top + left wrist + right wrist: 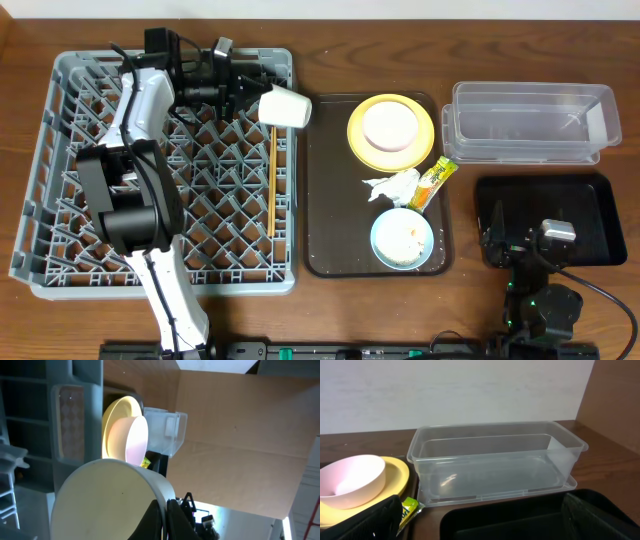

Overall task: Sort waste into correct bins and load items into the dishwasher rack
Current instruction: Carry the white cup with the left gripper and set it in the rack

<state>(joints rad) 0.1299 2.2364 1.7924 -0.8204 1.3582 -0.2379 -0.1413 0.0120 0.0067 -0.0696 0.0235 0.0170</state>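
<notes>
The white cup (286,107) hangs tipped on its side over the far right corner of the rack (60,200), gripped by the left pincer (250,95), which is closed tight on its wall. The cup looks light, stiff and smooth, so it could slip; pinching the rim, one finger inside and one outside, seems the surest hold. Whether it is plastic or china I cannot tell, so it should be set down gently between the pegs

The chopsticks (271,180) lie on the rack along its right edge. Just right of the rack, the brown tray (330,230) carries a yellow plate (357,135) with a pale pink bowl (390,127) on it, a blue bowl (402,238), a crumpled napkin (395,187) and a snack wrapper (434,182). Further right of the rack are the clear container (530,120) and the black tray (590,200), where the right pincer (510,240) hovers wide open, holding nothing
</notes>
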